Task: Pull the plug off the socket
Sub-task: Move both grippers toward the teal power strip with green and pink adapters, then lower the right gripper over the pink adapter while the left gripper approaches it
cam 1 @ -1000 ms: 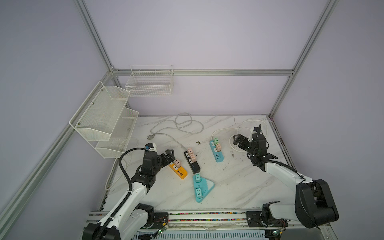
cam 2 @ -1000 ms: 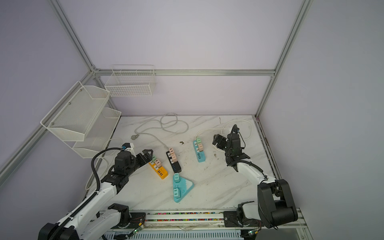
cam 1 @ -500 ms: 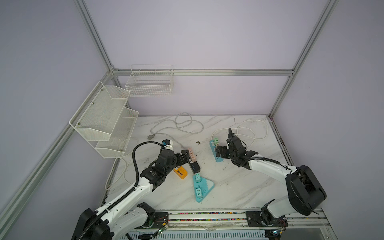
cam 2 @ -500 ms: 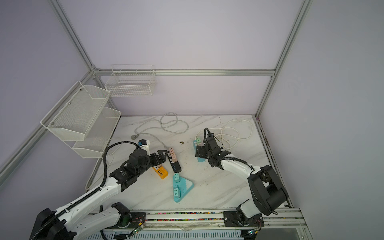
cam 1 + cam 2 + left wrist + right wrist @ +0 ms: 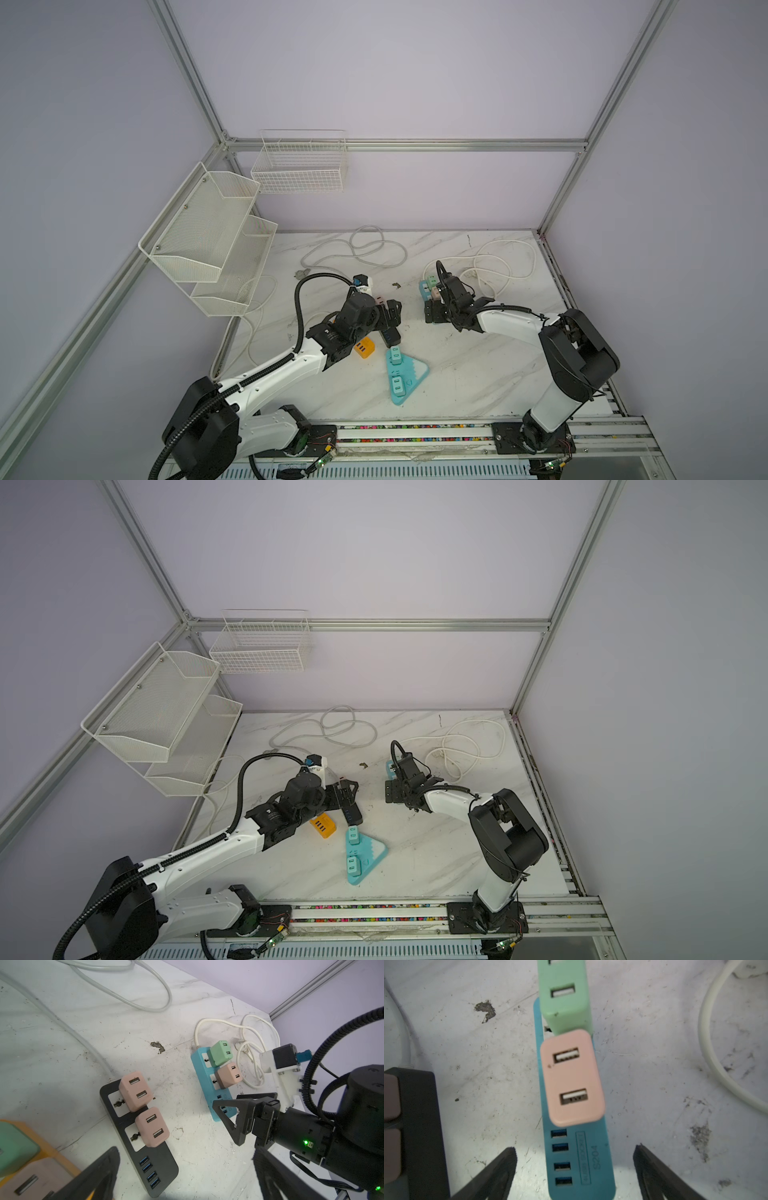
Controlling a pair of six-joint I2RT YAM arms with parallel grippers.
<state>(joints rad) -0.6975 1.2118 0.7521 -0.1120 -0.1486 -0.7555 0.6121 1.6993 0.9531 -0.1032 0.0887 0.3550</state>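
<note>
A blue socket strip [image 5: 591, 1157] carries a pink plug [image 5: 571, 1082] and a green plug [image 5: 564, 995]. My right gripper [image 5: 574, 1148] is open, its fingers standing either side of the strip's USB end without touching it; in both top views it [image 5: 432, 311] [image 5: 392, 791] sits just in front of the strip [image 5: 424, 286]. A black socket strip [image 5: 158, 1167] holds two pink plugs [image 5: 135, 1091] [image 5: 152, 1126]. My left gripper [image 5: 186, 1150] is open beside that strip's USB end, holding nothing; in a top view it [image 5: 388, 311] hovers over the black strip [image 5: 390, 334].
An orange strip [image 5: 365, 347] and a teal triangular socket [image 5: 401, 376] lie in front of the left gripper. White cables [image 5: 498, 266] [image 5: 361, 249] loop at the back. Mesh shelves [image 5: 208, 232] hang on the left wall, a wire basket [image 5: 299, 166] on the back wall.
Both arms have swung in toward the middle. The right gripper came from the far right down over the blue strip's end. The left gripper reached from the orange strip to the black one.
</note>
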